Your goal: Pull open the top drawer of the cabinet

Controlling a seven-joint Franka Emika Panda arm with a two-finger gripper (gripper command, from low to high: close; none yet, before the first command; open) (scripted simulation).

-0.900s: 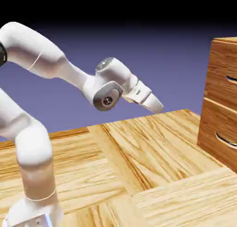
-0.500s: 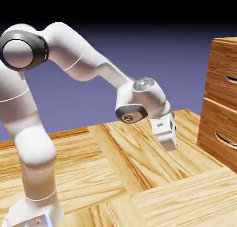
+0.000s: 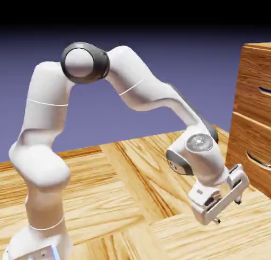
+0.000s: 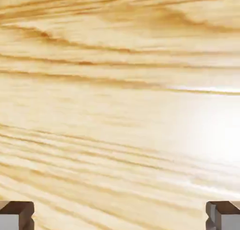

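The cabinet [image 3: 249,148] stands at the exterior view's right edge, cut off by the frame. Its top drawer [image 3: 253,76] sits flush, with only the tip of the thin metal handle [image 3: 264,89] showing. A like drawer front [image 3: 247,142] lies below it. My gripper [image 3: 228,211] hangs low over the pale wood floor, left of and below the cabinet's lower drawer, pointing down, open and holding nothing. In the hand view only floor grain shows, with the two grey fingertips [image 4: 17,215] far apart at the bottom corners around my gripper [image 4: 120,218].
The pale wood floor [image 3: 132,174] spreads under the arm. My elbow and forearm [image 3: 159,102] arch high over it, from the base at the lower left toward the cabinet.
The arm has swung down and to the right. The hand dropped from mid-height to just above the floor close to the cabinet's lower front, and now points downward.
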